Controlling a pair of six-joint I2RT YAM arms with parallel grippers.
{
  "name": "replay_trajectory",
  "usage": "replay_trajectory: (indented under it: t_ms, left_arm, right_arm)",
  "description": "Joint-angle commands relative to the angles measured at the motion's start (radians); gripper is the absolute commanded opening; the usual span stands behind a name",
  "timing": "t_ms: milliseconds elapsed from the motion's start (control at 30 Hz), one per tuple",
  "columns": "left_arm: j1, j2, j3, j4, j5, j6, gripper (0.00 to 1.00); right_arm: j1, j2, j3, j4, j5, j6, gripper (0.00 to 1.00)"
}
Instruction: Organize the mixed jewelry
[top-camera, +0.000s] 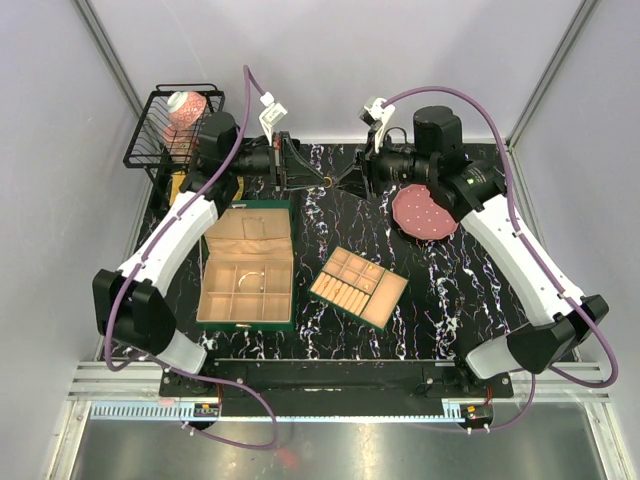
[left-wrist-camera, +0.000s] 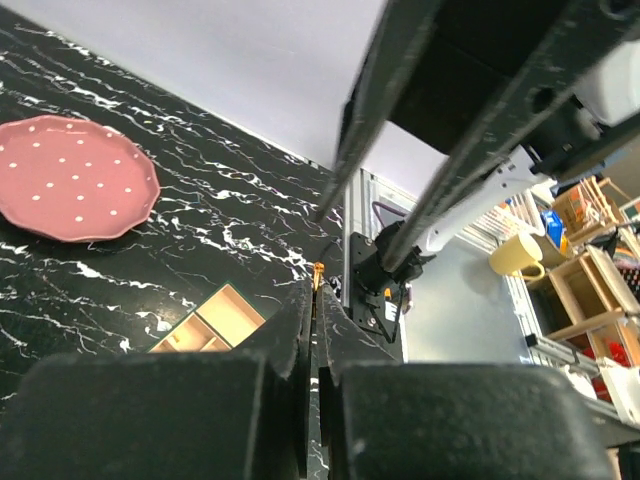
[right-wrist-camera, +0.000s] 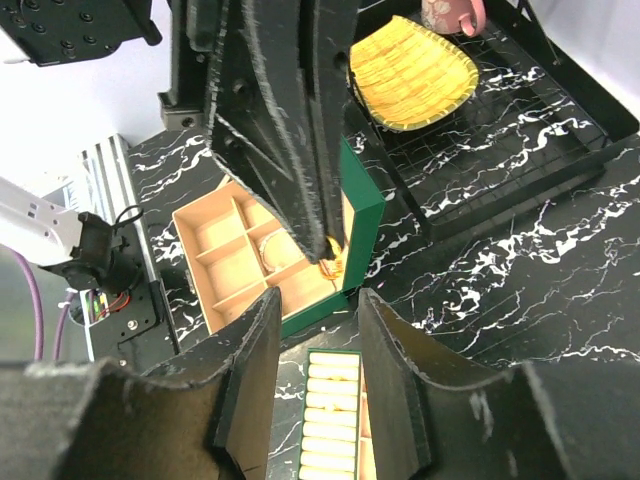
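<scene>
- The left gripper (left-wrist-camera: 314, 292) is squeezed tight shut. A tiny gold piece (left-wrist-camera: 318, 268) of jewelry pokes out of its very tip. It is likely pinched right at the tip because it is so small and thin.
- The gold piece is up in the air over the far middle of the black table (top-camera: 440, 290). It is not in any box or pocket.
- The right gripper (right-wrist-camera: 318, 298) sits nose to nose with the left one. Its jaws are partly apart, with nothing between them. It has no hold on the gold piece, which hangs just ahead of it.
- The two arms probably meet like this so one can pass the piece to the other. The pictures do not show which way it is going.
- The green box (top-camera: 222, 300) lies open on the left, close to the left arm. Its beige pockets face up so pieces can be dropped in. A thin hoop seems to lie in one middle pocket, but it is too small to be sure.
- A loose tray (top-camera: 358, 285) of little pockets lies just beside the box, in the middle, where both arms can reach.
- The pink plate (top-camera: 423, 212) with white dots lies on the right, partly under the right arm.
- A wire basket (top-camera: 172, 125) stands in the far left corner, out of the way.
- If the gold piece slips, it could be hard to find on the busy black-and-white table.
</scene>
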Motion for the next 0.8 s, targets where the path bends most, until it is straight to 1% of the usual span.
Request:
replay_trajectory:
  t_ms: [0,267,400,633,767]
  left_arm:
    - [0.007,-0.069,-0.035,0.116,0.101,0.028,0.00]
    - [0.007,-0.092,-0.055,0.116,0.102,0.039,0.00]
    - [0.006,-0.097,-0.069,0.122,0.096,0.038,0.00]
    - [0.006,-0.106,-0.078,0.122,0.093,0.044,0.00]
    - [0.006,-0.103,-0.078,0.127,0.092,0.038,0.00]
  right_arm:
    - [-0.011,-0.002,-0.005,0.047,-0.095,0.019,0.43]
    - [-0.012,0.021,0.002,0.057,-0.131,0.041,0.43]
    - [-0.012,0.037,0.004,0.067,-0.211,0.053,0.43]
    - [-0.014,0.046,-0.004,0.080,-0.174,0.059,0.43]
    - [-0.012,0.058,0.002,0.079,-0.178,0.059,0.40]
